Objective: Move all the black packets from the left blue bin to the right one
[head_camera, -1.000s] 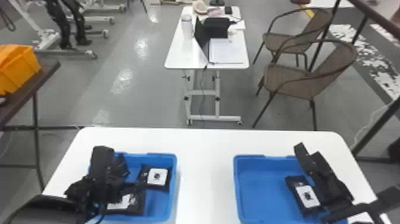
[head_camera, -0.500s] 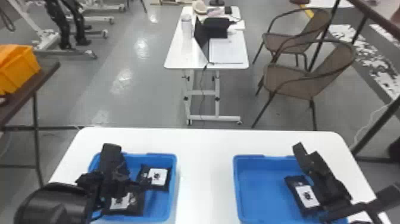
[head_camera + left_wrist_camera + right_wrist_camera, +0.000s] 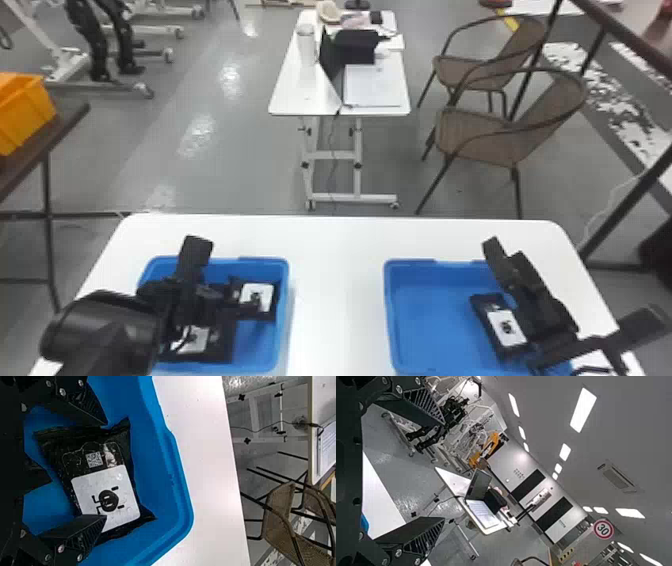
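Black plastic packet with a white printed label (image 3: 95,473) lies flat near the far right corner of the left bin. Handling assessment: likely light and soft, contents able to shift, with film creased and glossy enough to slip under a weak hold. Damage risk appears low, though a hard pinch could strain the seams. Recommended hold: across the filled middle, one finger to each long side, clear of the loose corners. Left black two-finger gripper (image 3: 105,470): fingers spread over opposite sides of the packet, not closed on it; contact cannot be confirmed. Right black two-finger gripper (image 3: 443,471): fingers apart, nothing between them, located over the right side of the right bin. Containers: left blue plastic bin (image 3: 284,300), at the left of the white worktop (image 3: 340,300), also contains a second labelled black packet (image 3: 220,345), nearer the bin's near edge. Right blue plastic bin (image 3: 389,310), towards the worktop's right edge, contains one labelled black packet (image 3: 506,327) at its right side, partly covered by the arm.
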Available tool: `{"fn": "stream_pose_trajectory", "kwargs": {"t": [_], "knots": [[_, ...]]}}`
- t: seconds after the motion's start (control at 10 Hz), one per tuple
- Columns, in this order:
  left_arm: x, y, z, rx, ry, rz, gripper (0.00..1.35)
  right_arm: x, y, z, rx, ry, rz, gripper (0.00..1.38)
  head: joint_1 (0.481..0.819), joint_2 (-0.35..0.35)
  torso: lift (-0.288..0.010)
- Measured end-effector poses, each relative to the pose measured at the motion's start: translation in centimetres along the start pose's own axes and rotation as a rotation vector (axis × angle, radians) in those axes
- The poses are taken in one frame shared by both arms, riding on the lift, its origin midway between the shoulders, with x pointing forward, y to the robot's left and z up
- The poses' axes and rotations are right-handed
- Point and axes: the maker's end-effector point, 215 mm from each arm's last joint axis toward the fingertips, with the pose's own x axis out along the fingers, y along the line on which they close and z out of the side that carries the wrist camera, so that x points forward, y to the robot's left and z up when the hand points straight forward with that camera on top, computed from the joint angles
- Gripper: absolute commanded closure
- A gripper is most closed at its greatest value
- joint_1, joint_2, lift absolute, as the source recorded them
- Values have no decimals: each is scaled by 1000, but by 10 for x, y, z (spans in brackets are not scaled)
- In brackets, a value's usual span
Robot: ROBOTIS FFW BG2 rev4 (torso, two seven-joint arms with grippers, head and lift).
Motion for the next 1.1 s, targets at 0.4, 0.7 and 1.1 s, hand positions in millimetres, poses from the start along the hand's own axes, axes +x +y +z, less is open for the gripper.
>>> {"fn": "stream_pose_trajectory", "kwargs": {"t": [0.4, 0.7, 1.1], "knots": [[0, -5, -10, 42, 70, -40, 1070, -2, -2, -3, 17, 1, -4, 171, 695, 14, 0], [-12, -12, -2, 53, 61, -111, 1087, 2, 3, -5, 23, 5, 13, 171, 695, 17, 0], [-63, -42, 44, 70, -152, -202, 1087, 3, 6, -7, 30, 7, 23, 171, 695, 9, 0]]}}
